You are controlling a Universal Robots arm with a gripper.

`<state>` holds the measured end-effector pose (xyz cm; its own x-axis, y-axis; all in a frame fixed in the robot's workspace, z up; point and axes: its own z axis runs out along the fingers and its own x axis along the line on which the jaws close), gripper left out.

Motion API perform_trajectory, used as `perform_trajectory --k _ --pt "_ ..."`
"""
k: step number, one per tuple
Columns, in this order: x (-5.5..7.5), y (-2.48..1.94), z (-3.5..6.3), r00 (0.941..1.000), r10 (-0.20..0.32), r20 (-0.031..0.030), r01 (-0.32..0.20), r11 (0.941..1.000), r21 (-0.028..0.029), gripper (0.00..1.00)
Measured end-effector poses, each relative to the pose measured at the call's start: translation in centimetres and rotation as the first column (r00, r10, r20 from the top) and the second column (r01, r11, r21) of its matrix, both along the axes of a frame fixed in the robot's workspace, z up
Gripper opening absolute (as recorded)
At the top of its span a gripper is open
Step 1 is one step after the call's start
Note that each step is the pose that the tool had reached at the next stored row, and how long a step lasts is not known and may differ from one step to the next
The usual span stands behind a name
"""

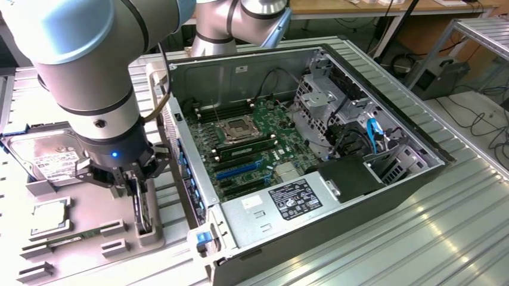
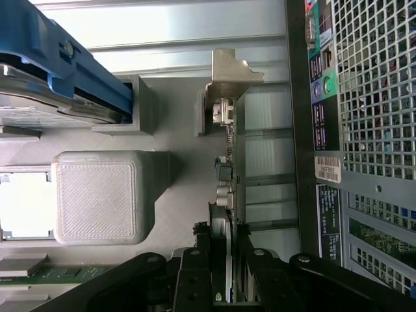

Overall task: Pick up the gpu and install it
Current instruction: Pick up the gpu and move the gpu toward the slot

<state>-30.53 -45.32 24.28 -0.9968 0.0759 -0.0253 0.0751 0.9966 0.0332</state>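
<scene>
While the graphics card [image 1: 144, 210] [image 2: 225, 188] stands on edge in its grey holder [image 1: 148, 236], we see the end effector [image 1: 139, 189] [image 2: 221, 276] clenched on its upper edge. This holder is just beside the open computer case [image 1: 230, 71].

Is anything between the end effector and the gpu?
No, nothing visible. The end effector is right down at the gpu, straddling its top edge where it stands on edge in the gray holder.
</scene>
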Motion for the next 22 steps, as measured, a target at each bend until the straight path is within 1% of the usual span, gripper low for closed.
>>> perform_trajectory --k 8,11,17,19,22 --pt "0.0 0.15 0.01 1.0000 0.000 0.0000 0.000 1.0000 0.0000 0.26" --pt "0.0 0.39 0.01 1.0000 0.000 0.0001 0.000 1.0000 0.0001 0.26" --pt "0.0 0.63 0.06 1.0000 0.000 -0.0001 0.000 1.0000 0.0000 0.26" --pt "0.0 0.78 0.06 1.0000 0.000 0.0000 0.000 1.0000 0.0000 0.26" --pt "0.0 1.13 0.07 1.0000 0.000 0.0000 0.000 1.0000 0.0000 0.26"
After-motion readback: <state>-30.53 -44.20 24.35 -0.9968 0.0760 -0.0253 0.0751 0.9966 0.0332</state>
